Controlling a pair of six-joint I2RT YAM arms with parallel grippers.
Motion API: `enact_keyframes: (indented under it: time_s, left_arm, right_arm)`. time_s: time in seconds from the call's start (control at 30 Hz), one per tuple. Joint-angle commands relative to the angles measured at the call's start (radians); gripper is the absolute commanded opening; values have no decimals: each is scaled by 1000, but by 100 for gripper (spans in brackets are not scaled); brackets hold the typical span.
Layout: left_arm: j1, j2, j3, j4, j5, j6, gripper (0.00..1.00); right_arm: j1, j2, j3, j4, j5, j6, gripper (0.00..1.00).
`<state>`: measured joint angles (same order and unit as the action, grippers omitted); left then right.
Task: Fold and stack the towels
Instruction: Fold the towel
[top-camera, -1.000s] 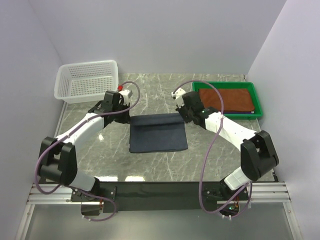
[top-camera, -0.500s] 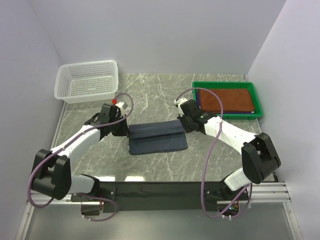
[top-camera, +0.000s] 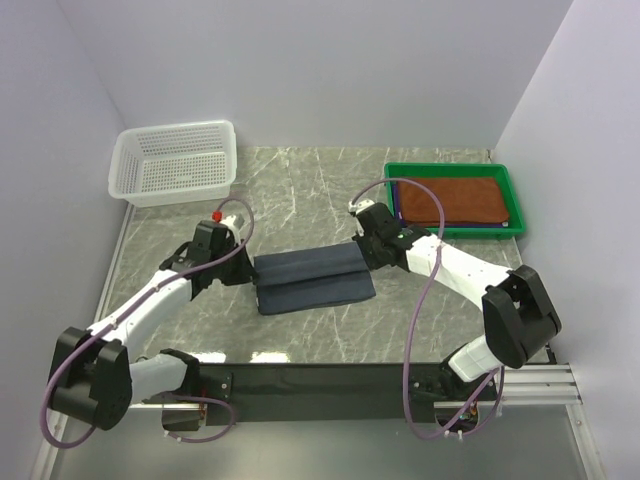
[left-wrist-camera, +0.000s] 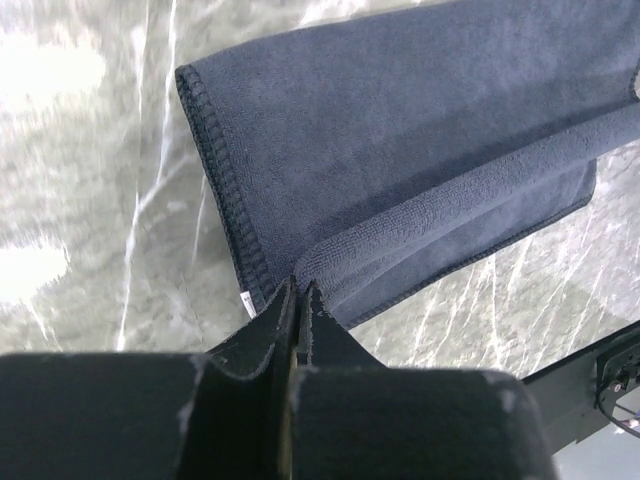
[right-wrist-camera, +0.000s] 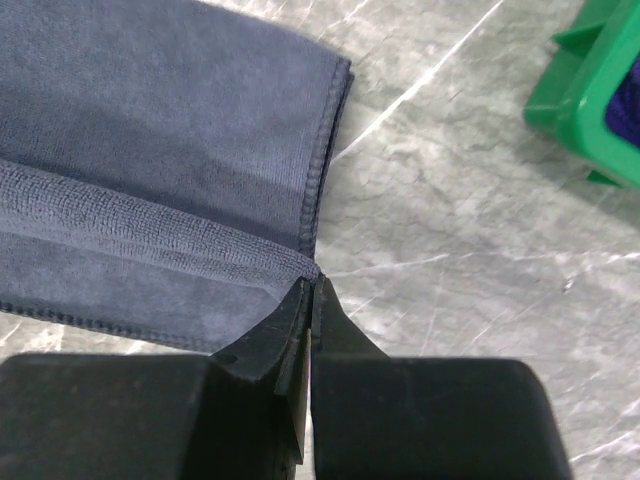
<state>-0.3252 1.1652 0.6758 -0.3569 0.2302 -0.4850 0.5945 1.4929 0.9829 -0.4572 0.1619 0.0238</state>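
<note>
Top external view: a grey marble-patterned worktop (top-camera: 320, 180) with pale veins sits between plain lilac walls, and its glossy surface throws back light patches near the lower edge of the frame. A white mesh plastic basket (top-camera: 176, 129) stands at the upper left against the wall. A green plastic tray (top-camera: 455, 167) stands at the upper right and holds a flat rust-brown towel (top-camera: 460, 198). The right wrist view catches a sliver of purple cloth (right-wrist-camera: 622, 105) inside the tray's corner. The grey-blue towel (top-camera: 312, 278) lies at the middle of the worktop, well apart from both containers. It is soft terry with a fine pile and a corded, stitched hem. Its upper layer is doubled over, so a rounded ridge runs across it from side to side. The left claw (left-wrist-camera: 299, 295) is pinched closed on the end of that ridge at the towel's left edge, its dark fingers pressed together on the cloth. The right claw (right-wrist-camera: 311, 290) is likewise clamped on the other end at the right hem. Bare stone shows all round the towel: toward the basket, toward the tray, and down to the black rail at the bottom of the frame.
</note>
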Motion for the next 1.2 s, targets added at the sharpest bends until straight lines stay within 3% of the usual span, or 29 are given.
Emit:
enact_keyframes:
  time_s: [0.0,0.43,0.7,1.17]
  left_arm:
    - [-2,-57,-44,16,-23,-58,1]
    - [-25,-131,-240,153,-22,-213,1]
    - [-25,-98,-193,127,-88,-210,1]
    - [-34,-216,-116,-10,-66,-196,1]
  right_arm:
    - [10,4,-18,-12,51,50,0]
    - [22,59,-64,31,44,105,0]
    - [25,84,-38,28,65,111,0]
    - [28,-56,-10,-32,82,125,0]
